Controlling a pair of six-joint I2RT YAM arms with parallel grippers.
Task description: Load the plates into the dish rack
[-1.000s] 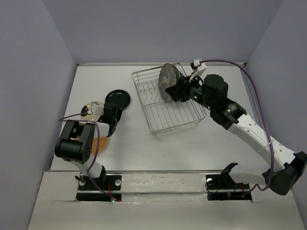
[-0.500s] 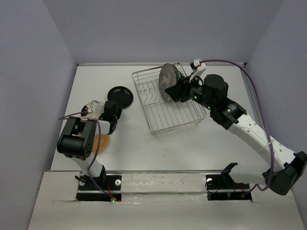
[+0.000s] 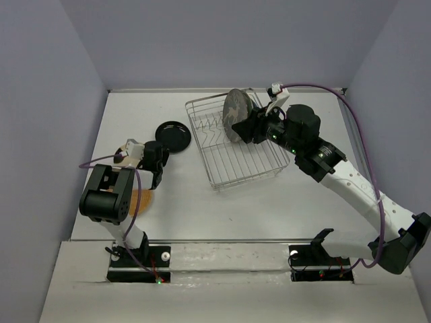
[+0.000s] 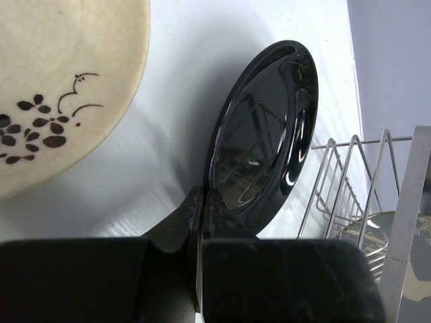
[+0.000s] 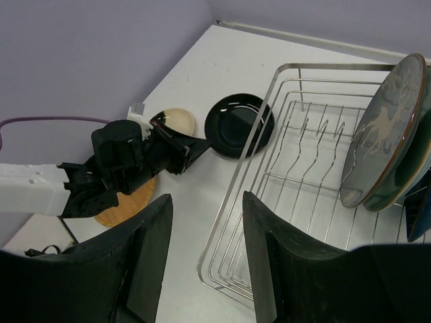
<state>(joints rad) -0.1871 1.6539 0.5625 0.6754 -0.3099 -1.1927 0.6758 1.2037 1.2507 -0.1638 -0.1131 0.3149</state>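
Precariously, the small black plate tilts just left of the dish rack, its rim pinched by the left gripper. The right gripper hangs spread above the rack. So thin a hold on glossy glaze could let the plate slip.

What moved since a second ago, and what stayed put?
The left end effector, shut on the black plate's rim, carried that plate a little to the right, toward the rack. The right end effector stayed by the grey plate standing in the rack. The rack and the orange plate did not move.
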